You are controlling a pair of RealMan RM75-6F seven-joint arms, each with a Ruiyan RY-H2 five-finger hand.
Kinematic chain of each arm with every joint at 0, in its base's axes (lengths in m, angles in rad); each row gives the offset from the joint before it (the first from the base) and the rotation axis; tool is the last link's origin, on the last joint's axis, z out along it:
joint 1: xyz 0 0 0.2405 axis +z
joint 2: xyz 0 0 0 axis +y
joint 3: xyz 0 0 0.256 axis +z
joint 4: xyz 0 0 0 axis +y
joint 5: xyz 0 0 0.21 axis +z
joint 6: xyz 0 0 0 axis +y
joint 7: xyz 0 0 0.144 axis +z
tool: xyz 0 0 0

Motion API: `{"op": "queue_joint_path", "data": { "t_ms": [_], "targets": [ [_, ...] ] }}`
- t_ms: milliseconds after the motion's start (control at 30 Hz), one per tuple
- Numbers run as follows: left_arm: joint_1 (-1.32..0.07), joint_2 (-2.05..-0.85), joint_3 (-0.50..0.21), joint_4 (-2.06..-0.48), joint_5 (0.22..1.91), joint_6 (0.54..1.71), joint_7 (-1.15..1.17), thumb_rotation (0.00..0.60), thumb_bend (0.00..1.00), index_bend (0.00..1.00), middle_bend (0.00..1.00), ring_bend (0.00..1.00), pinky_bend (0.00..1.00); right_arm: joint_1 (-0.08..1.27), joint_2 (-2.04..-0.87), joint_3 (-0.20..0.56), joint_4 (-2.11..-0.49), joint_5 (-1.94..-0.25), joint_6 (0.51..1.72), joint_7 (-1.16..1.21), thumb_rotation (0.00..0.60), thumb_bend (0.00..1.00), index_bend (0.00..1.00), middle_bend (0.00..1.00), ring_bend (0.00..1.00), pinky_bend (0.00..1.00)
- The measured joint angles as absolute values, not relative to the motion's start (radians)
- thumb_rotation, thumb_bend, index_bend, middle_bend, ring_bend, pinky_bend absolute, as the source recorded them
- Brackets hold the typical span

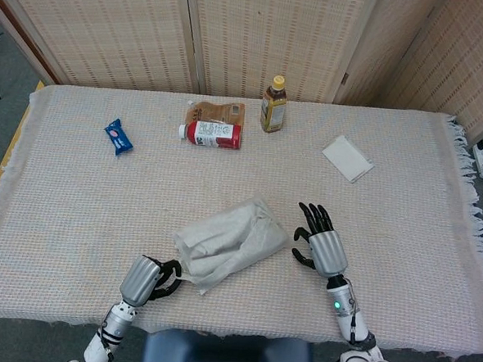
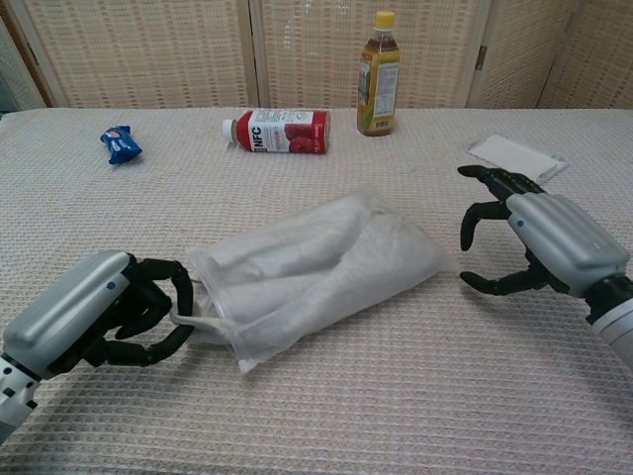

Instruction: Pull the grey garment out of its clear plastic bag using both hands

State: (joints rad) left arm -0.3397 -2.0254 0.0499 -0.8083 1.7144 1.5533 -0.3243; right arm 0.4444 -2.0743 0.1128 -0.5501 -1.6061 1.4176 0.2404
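Two hands flank bag (image 2: 316,277), lying mid-frame, long axis running lower left to upper right. Left hand (image 2: 94,322) pinching bag's mouth at lower left; right hand (image 2: 539,237) empty, fingers spread, just beside closed end.

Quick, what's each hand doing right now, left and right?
Left hand: closed, pinching the open end of the clear plastic bag.
Right hand: open, fingers spread, holding nothing, just beside the bag's far end.

Head looks down; chest looks level.
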Motion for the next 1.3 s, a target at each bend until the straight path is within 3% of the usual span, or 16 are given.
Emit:
{"op": "queue_joint_path", "data": {
  "t_ms": [367, 733, 1300],
  "targets": [
    [-0.348, -2.022, 0.044, -0.797, 1.705, 1.546, -0.333, 0.6, 0.59, 0.75, 1.0, 1.0, 1.0, 0.47, -2.155, 0.099, -0.408, -1.602, 1.429, 0.282, 0.6, 0.2, 0.53, 0.06, 0.0, 0.0],
    [-0.362, -2.018, 0.036, -0.794, 1.7, 1.544, -0.343, 0.6, 0.59, 0.75, 1.0, 1.0, 1.0, 0.504, -2.236, 0.103, -0.285, -1.582, 1.441, 0.338, 0.6, 0.24, 0.6, 0.09, 0.0, 0.0],
    [-0.37, -2.018, 0.033, -0.779, 1.694, 1.545, -0.354, 0.6, 0.6, 0.75, 1.0, 1.0, 1.0, 0.519, -2.249, 0.09, -0.24, -1.56, 1.414, 0.333, 0.6, 0.42, 0.65, 0.11, 0.0, 0.0]
  ]
}}
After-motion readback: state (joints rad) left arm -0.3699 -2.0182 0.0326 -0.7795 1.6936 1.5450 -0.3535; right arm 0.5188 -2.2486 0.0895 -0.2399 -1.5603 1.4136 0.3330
